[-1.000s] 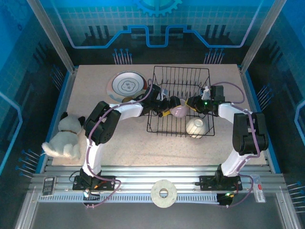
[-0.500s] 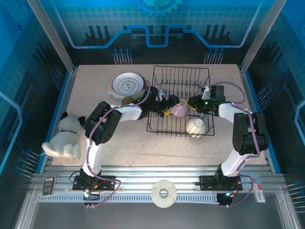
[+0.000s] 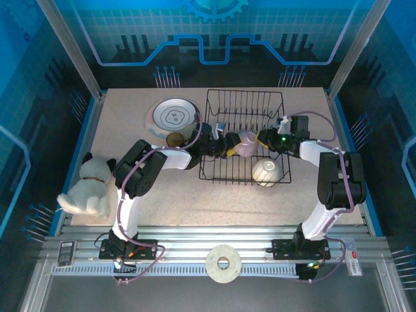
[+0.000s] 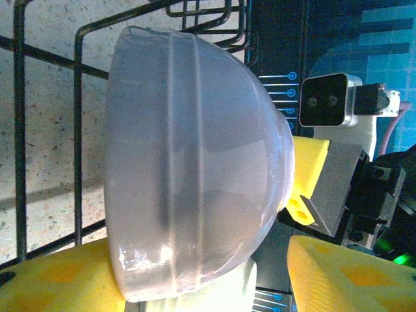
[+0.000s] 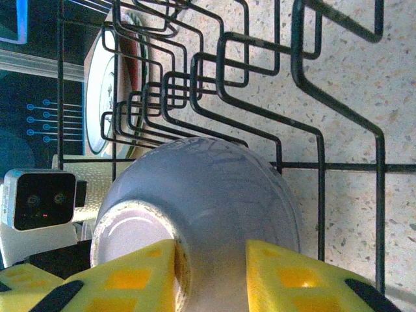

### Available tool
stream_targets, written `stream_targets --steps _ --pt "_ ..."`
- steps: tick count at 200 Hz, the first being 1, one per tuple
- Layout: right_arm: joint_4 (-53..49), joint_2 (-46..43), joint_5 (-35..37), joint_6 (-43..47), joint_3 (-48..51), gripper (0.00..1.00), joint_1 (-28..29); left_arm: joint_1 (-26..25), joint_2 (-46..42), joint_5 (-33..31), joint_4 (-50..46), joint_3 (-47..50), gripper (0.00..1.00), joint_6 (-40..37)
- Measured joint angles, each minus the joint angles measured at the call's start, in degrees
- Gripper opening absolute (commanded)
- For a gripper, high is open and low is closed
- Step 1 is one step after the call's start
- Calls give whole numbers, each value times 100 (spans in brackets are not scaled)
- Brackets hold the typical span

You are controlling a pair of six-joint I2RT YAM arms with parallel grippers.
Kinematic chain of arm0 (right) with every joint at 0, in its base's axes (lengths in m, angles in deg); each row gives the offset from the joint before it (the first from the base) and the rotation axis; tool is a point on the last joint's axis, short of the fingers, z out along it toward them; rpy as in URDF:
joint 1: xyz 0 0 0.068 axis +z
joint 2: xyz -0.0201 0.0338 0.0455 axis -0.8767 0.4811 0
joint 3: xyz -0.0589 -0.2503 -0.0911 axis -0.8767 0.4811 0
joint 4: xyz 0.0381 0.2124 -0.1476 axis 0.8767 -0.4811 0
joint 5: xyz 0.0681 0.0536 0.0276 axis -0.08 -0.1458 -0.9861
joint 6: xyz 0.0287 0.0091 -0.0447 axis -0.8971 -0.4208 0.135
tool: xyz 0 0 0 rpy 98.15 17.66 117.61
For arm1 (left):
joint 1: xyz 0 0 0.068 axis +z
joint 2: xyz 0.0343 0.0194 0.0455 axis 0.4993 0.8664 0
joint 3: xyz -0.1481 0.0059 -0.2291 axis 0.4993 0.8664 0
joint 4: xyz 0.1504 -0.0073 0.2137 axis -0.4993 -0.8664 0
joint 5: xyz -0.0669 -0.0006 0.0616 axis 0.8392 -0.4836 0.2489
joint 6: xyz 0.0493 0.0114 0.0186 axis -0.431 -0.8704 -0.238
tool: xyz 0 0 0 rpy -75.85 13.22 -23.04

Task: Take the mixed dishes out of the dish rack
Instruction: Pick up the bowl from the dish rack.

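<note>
Currently the right gripper (image 3: 263, 140) is closed on the lavender bowl (image 3: 246, 144). In the right wrist view its yellow pads (image 5: 292, 276) clamp the bowl's base, one over the foot ring and one on the outer wall. The bowl is tipped on its side within the dish rack (image 3: 244, 92), directly between the two grippers.

The left gripper (image 3: 227, 144) faces the bowl from the opposite side with its jaws set partway, one either side of the bowl. You cannot tell whether they press on it.

Look on the near side of the right gripper for a white bowl (image 3: 265, 170), also in the rack. Outboard of the left gripper, a patterned plate (image 3: 173, 117) and a brown cup (image 3: 174, 138) rest on the worktop (image 3: 195, 201), the cup nearer the gripper.
</note>
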Motion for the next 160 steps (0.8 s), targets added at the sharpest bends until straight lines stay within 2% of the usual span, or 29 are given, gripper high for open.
stream_targets --steps 93,160 --pt "55 -24 138 -149 -24 32 -9 -81 55 -26 227 26 36 149" --pt "68 -37 339 -212 -118 32 -76 -310 337 2 1102 -105 26 450"
